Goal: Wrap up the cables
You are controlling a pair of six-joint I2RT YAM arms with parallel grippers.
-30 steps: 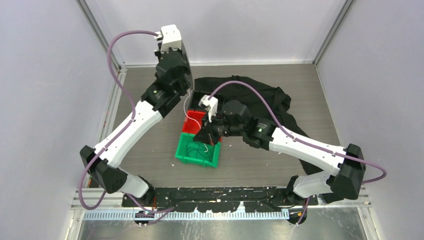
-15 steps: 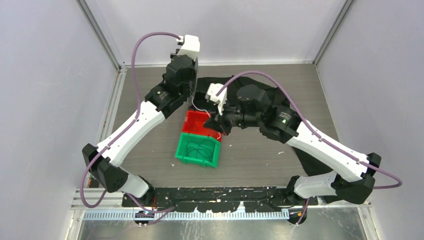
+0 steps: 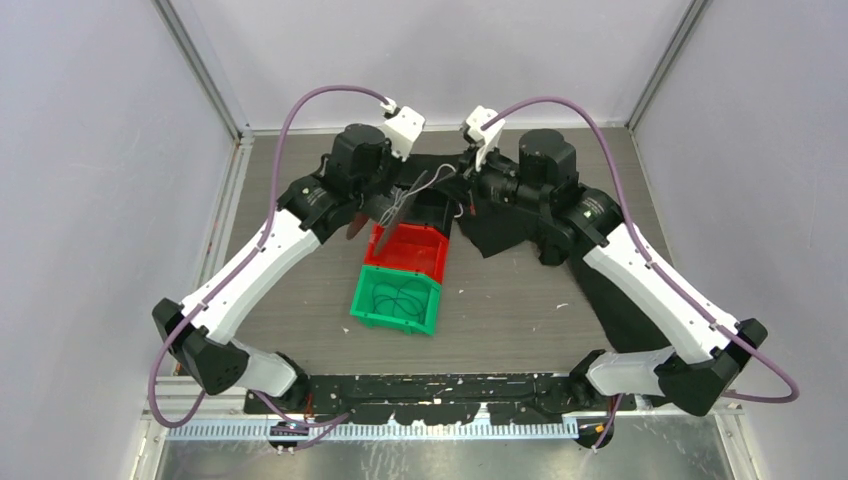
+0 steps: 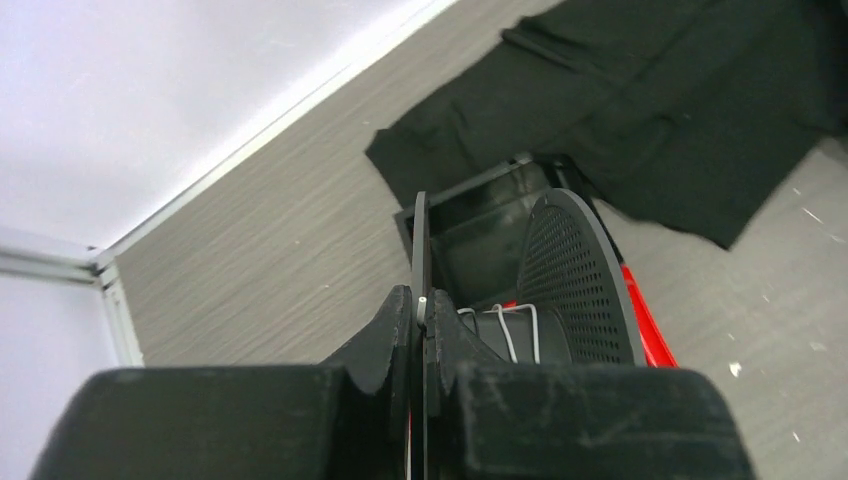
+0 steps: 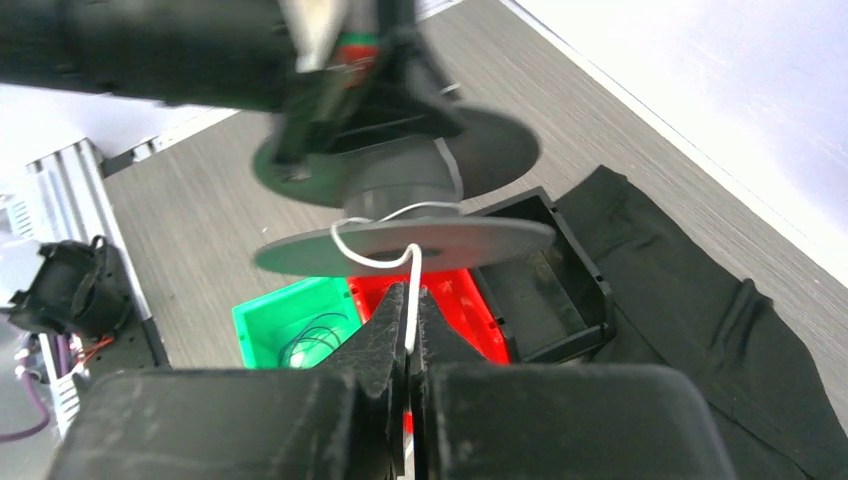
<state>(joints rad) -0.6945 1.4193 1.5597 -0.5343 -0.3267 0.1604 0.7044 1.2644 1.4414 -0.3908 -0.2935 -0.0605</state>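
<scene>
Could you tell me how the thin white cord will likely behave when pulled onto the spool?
The thin white cord looks floppy: it curls loosely before reaching the dark grey flanged spool. Being so thin, it may slip loose unless kept taut.

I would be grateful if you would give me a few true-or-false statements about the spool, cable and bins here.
The left gripper is shut on a flange of the spool. True.
The right gripper is open and empty. False: it pinches the white cable.
The green bin holds dark cable loops. True.
The red bin sits nearest the arm bases. False: the green bin is nearer, the red bin behind it.
</scene>
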